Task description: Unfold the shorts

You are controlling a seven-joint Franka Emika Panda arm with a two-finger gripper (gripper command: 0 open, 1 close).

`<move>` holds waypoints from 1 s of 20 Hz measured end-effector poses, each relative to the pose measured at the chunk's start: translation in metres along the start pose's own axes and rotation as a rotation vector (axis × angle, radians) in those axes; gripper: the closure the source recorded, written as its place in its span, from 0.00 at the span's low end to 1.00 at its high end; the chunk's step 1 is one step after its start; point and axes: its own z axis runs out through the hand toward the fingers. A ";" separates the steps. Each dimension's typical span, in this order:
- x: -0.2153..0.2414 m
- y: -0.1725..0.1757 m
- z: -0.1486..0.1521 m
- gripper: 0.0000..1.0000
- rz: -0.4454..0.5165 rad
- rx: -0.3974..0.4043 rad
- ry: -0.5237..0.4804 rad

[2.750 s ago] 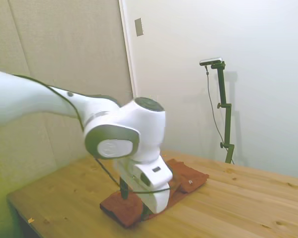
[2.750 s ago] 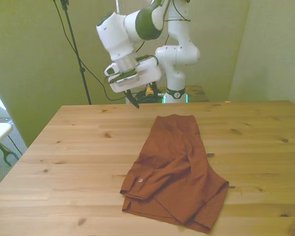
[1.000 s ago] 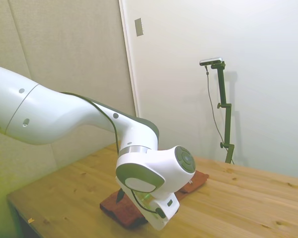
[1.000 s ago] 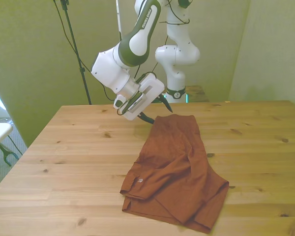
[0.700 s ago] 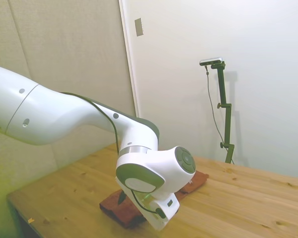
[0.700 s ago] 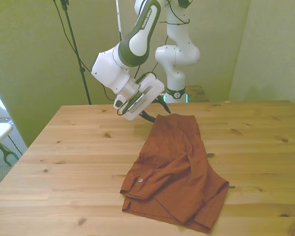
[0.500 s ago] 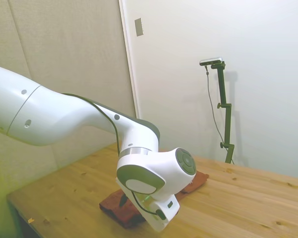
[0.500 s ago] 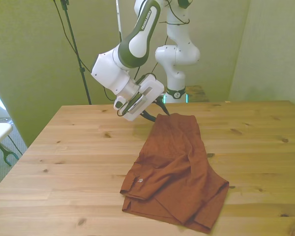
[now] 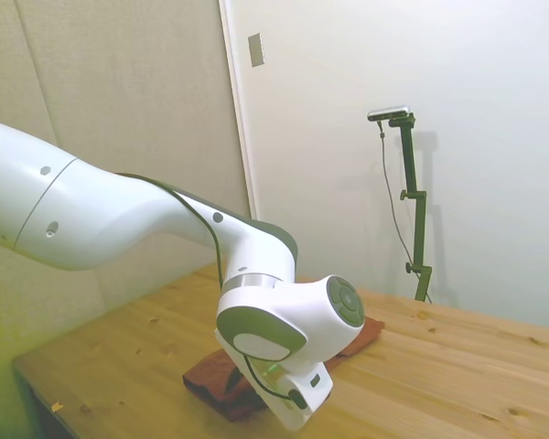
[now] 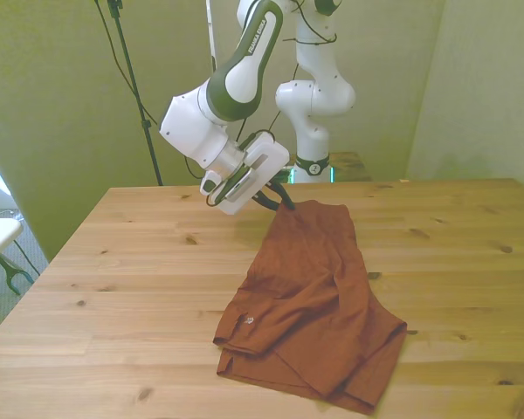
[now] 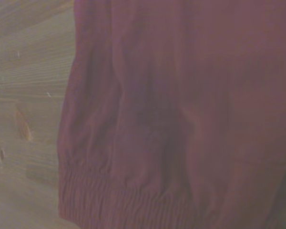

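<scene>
**Pincer at the far edge of the folded shorts**

Nearest the front camera, the rust-brown shorts (image 10: 310, 305) lie folded and wrinkled on the wooden counter (image 10: 113, 288), a little toward the front view's right of its middle. A small pale tag (image 10: 248, 321) sits near their near corner on the front view's left. The cloth narrows toward the far end, where a ribbed, gathered band shows up close in the wrist view (image 11: 133, 205). At that far end the pincer (image 10: 282, 199) reaches down to the hem, its dark fingers at the fabric's edge; they are nearly closed. In the side view the white arm (image 9: 119, 219) hides most of the shorts (image 9: 215, 384).
</scene>
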 end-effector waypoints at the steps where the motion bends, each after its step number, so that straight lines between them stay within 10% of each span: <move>1: 0.000 0.000 -0.001 1.00 0.000 0.000 0.001; 20: -0.003 -0.007 -0.064 1.00 -0.015 0.046 0.037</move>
